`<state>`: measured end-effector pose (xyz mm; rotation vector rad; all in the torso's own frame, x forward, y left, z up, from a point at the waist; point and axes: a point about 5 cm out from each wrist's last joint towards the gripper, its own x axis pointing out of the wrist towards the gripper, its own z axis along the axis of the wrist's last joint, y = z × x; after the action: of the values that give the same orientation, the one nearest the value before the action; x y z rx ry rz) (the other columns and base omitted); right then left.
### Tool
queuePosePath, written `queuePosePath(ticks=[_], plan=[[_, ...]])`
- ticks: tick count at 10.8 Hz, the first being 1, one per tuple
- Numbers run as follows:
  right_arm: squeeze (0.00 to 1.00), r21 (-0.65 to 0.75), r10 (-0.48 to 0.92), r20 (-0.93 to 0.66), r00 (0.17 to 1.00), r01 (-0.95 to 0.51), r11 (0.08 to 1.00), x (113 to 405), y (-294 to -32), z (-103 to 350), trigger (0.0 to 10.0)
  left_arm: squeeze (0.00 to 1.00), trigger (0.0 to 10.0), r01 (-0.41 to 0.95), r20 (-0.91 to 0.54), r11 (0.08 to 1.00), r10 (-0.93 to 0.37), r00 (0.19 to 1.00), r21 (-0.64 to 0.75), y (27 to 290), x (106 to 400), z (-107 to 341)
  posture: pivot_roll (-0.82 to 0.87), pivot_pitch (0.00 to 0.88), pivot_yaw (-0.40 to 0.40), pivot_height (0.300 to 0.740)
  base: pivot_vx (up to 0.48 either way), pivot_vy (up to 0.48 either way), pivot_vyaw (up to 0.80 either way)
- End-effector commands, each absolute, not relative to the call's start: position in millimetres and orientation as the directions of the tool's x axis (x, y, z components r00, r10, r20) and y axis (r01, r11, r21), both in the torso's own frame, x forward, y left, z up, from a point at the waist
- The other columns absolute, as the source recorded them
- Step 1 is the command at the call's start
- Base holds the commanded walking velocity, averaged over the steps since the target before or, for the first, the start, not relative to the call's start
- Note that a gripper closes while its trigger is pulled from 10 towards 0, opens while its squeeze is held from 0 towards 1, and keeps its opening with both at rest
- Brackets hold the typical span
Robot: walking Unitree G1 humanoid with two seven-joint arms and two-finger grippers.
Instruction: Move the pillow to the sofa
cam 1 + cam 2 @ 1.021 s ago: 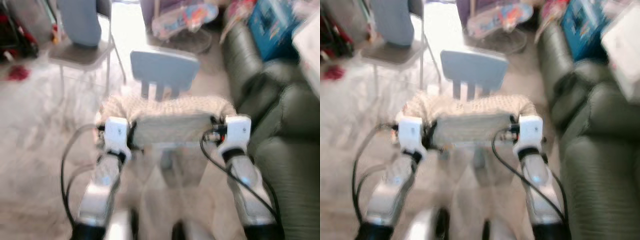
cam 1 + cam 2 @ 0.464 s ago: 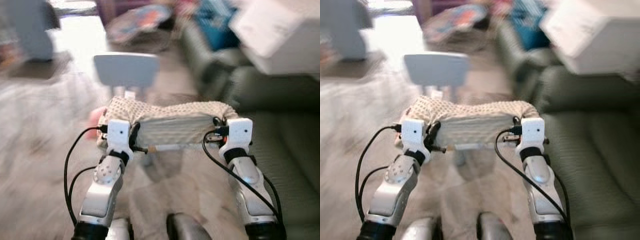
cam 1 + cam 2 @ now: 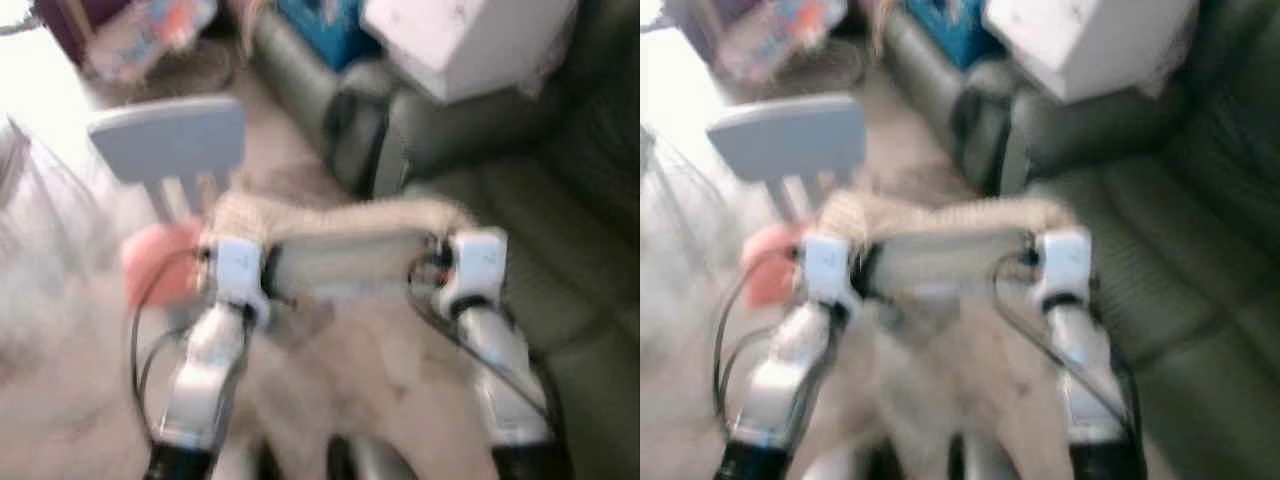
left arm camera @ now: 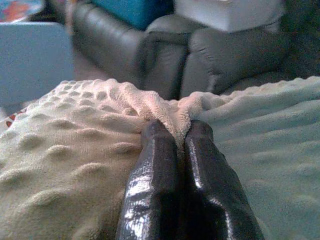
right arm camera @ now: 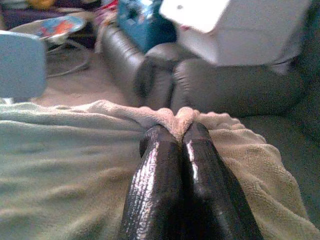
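1. The cream, bumpy-textured fleece pillow (image 3: 345, 255) hangs mid-frame between both arms.
2. Left end effector (image 4: 181, 131) and right end effector (image 5: 181, 127) each pinch its fabric.
3. The dark green leather sofa (image 3: 560, 240), though blurred, fills the right side.

Both silver arms reach forward, level, roughly parallel, white wrist blocks apart at same height. Left gripper (image 4: 181, 135): two black fingers pressed together, pinching fold of pillow (image 4: 75, 150) at one end. Right gripper (image 5: 178, 131): fingers likewise closed tight on fold at other end. Black cables loop beside each forearm.
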<state>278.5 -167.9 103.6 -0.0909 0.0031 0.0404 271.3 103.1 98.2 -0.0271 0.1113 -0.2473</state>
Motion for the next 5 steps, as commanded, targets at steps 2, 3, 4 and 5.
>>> queuePosePath(ticks=[2,3,4,5], plan=[[0.00,-0.090,-0.016,0.028,0.999,0.018,0.996,279.7,-178.1,110.7,10.0,0.00,10.0,0.196,-0.108,0.980,-0.197,0.975,-0.017,117.0,271.6,98.2,-0.05,0.115,-0.031,0.740,0.000,0.000,-0.80],[0.00,-0.090,-0.015,0.027,1.000,0.017,0.996,280.3,-178.2,110.7,10.0,0.00,10.0,0.198,-0.108,0.980,-0.199,0.974,-0.019,116.7,271.6,97.9,-0.05,0.116,-0.033,0.740,0.000,0.000,-0.80],[0.00,-0.093,-0.015,0.028,0.999,0.017,0.995,281.2,-178.6,111.2,10.0,0.00,10.0,0.204,-0.108,0.979,-0.205,0.973,-0.021,115.9,272.0,98.0,-0.05,0.114,-0.033,0.740,0.000,0.000,-0.80],[0.00,-0.094,-0.015,0.028,0.999,0.018,0.995,281.8,-178.8,111.4,10.0,0.00,10.0,0.209,-0.108,0.978,-0.210,0.972,-0.022,115.5,272.2,98.0,-0.05,0.114,-0.032,0.740,0.000,0.000,-0.80]])
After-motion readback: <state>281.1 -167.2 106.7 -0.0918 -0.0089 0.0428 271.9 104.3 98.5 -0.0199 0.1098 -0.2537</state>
